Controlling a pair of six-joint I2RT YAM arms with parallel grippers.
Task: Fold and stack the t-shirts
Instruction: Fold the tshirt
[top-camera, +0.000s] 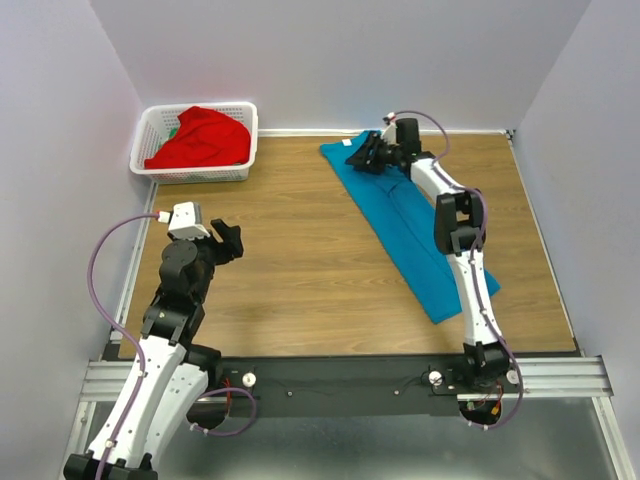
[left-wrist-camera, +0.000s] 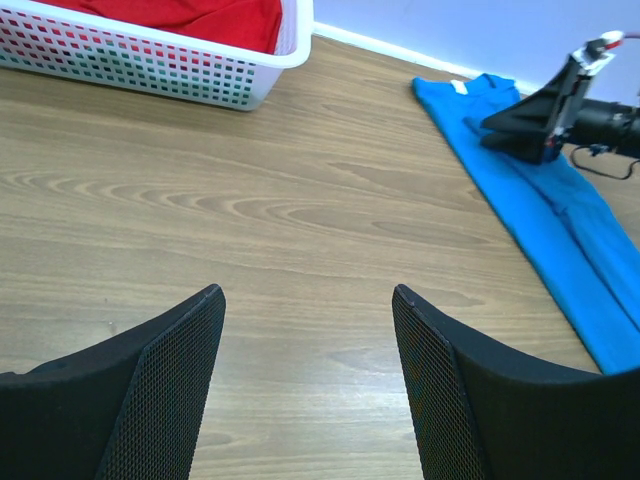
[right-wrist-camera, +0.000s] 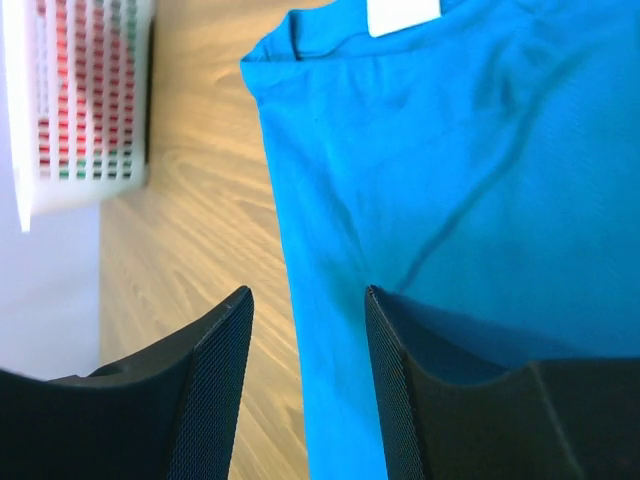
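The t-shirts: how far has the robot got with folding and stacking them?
Looks done: the teal-blue t-shirt lies on the table as a long narrow strip, seemingly folded lengthwise. In hand: the right gripper, jaws open, sits at its collar end; the left gripper hangs open over bare wood. Left: the red t-shirt is bunched in the white basket, and nothing is stacked.
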